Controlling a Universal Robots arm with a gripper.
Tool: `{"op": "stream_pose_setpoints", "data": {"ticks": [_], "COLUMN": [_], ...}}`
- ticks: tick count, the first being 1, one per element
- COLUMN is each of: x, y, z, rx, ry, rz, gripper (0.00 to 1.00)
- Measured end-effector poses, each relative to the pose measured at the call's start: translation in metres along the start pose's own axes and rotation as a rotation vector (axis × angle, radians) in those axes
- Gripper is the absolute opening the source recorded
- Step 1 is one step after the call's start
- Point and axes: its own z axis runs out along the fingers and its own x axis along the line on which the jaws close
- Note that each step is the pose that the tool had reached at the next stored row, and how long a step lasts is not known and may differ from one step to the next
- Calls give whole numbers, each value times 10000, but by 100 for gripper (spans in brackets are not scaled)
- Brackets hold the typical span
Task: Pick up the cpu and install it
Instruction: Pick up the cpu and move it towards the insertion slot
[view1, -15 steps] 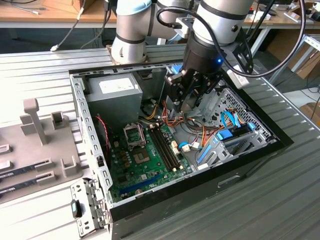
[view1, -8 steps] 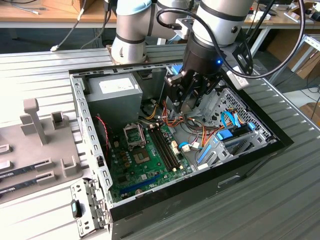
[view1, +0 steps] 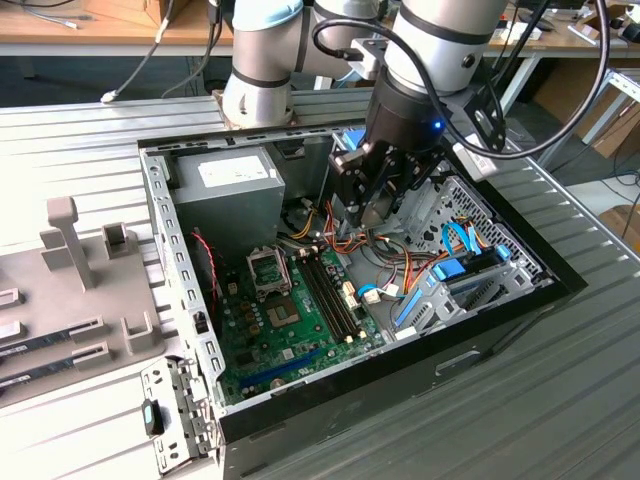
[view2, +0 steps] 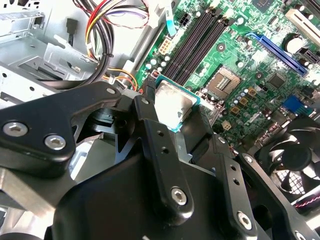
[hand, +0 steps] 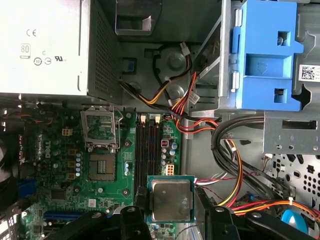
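Hanging over the middle of the open case (view1: 400, 372), the tool (view1: 373, 205) grips the cpu (hand: 170, 199) by two opposite edges, its black fingers (hand: 140, 198) closed just to the chip's width. In the second wrist view the cpu (view2: 174, 106) sits tilted between them, with its grey metal top and thin green rim showing, clear of everything below.

In the first wrist view the chip hovers above the motherboard (hand: 55, 150) at one end of the black memory slots (hand: 148, 145). The socket (hand: 102, 166) lies well apart from it on the far side of those slots, with its metal frame (hand: 101, 127) swung up and its contact bed bare.

In the exterior view the tool stands above a bundle of red, yellow and orange cables (view1: 345, 240), to the exterior view's right of the slots, and the socket lies lower and toward the exterior view's left. A grey power supply (view1: 225, 185) fills the case's rear corner beside the arm's base. A blue drive bracket (view1: 455, 275) sits at the case's side toward the exterior view's right. A black fan (view2: 295, 155) shows at the board's edge in the second wrist view.

The case rests on a ribbed metal tabletop (view1: 560, 400). A grey fixture (view1: 70, 250) stands outside the case on the exterior view's left.
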Motion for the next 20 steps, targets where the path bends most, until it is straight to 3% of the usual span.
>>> {"op": "stream_pose_setpoints", "data": {"ticks": [20], "x": [2], "y": [-12], "z": [42], "rx": [0], "ry": [0], "rz": [0], "gripper": [47]}}
